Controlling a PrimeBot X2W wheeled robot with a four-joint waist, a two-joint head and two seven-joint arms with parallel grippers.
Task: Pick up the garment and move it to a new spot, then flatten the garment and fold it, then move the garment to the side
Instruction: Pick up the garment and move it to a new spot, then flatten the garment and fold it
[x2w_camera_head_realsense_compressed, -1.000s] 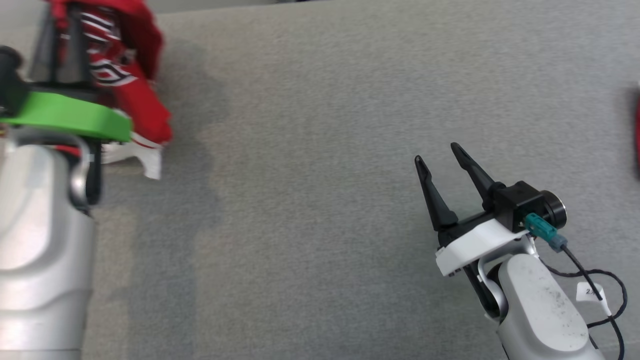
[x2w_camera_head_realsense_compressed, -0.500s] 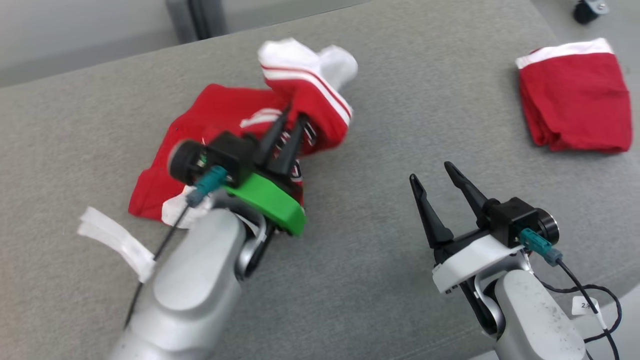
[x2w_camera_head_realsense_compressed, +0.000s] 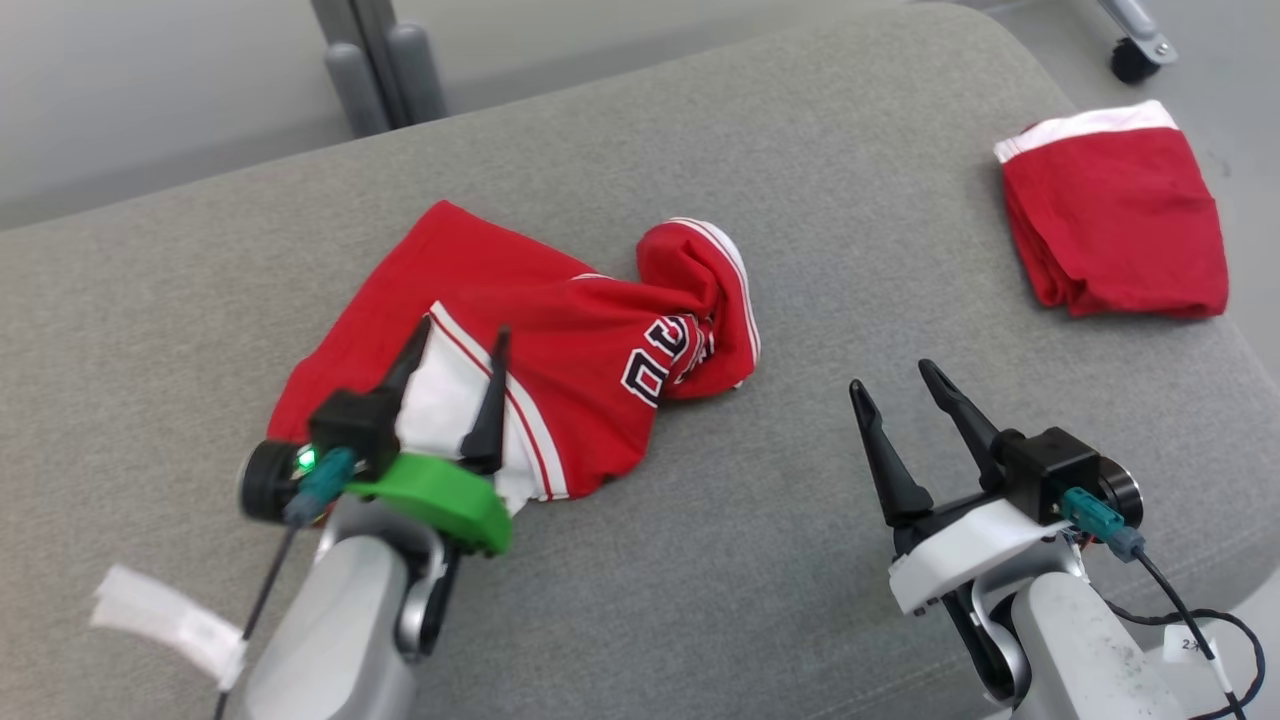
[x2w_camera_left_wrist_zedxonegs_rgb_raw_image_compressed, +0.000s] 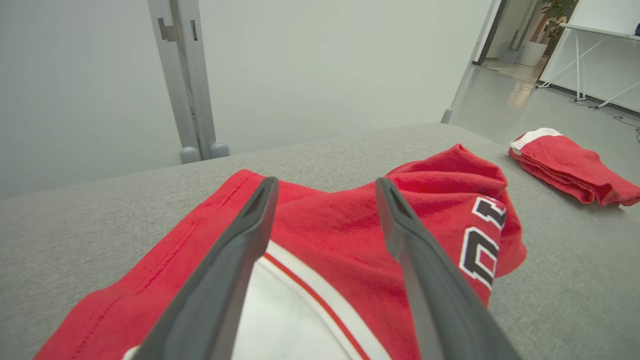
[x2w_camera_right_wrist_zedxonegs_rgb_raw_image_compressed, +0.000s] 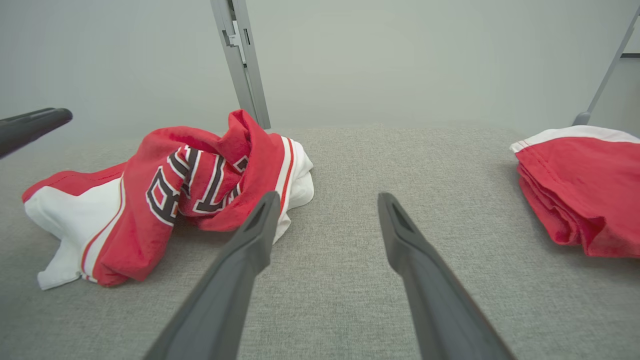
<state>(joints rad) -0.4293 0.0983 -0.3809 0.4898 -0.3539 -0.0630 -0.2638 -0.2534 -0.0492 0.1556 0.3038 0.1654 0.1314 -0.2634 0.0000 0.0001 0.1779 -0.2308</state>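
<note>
Head view: a grey padded table (x2w_camera_head_realsense_compressed: 700, 150) is carrying a crumpled red-and-white jersey (x2w_camera_head_realsense_compressed: 560, 330), which is lying left of centre. A folded red garment (x2w_camera_head_realsense_compressed: 1120, 220) is sitting well apart from it at the far right edge. The left gripper (x2w_camera_head_realsense_compressed: 463, 328) is hanging above the jersey's white near corner, jaws spread and gripping nothing. The right gripper (x2w_camera_head_realsense_compressed: 890, 375) is hanging over bare table just right of the jersey, jaws likewise apart.

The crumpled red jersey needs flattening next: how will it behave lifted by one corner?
The jersey is bunched in soft folds, so it would likely hang limp. It looks thin, probably light. Pushed across the grey cloth surface it would probably wrinkle.
</note>
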